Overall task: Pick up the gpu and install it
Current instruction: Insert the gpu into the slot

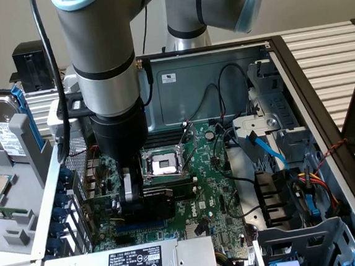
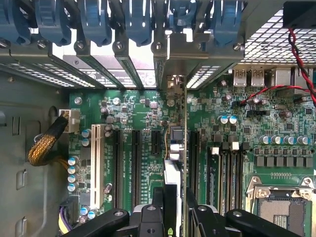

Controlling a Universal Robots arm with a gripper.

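Note:
My gripper (image 1: pixel 133 196) reaches down inside the open computer case and is shut on the gpu (image 1: pixel 155 200), a black-shrouded card held on edge just above the green motherboard (image 1: pixel 213 186). In the wrist view the gpu (image 2: pixel 176 148) appears edge-on between my fingertips (image 2: pixel 163 200), and my gripper (image 2: pixel 177 207) clamps its upper edge. The card's silver end bracket (image 2: pixel 174 64) stands against the rear slot openings of the case. The card lines up with a black expansion slot (image 2: pixel 157 143) area. I cannot tell whether its lower edge is in a slot.
The open CPU socket (image 1: pixel 162 165) and black memory slots (image 2: pixel 224 173) lie close beside the card. Blue slot latches (image 2: pixel 98 19) line the case's rear. A braided cable (image 2: pixel 44 148), a white slot (image 2: pixel 96 163), the power supply (image 1: pixel 139 264) and drive-bay cables (image 1: pixel 307 190) crowd the case.

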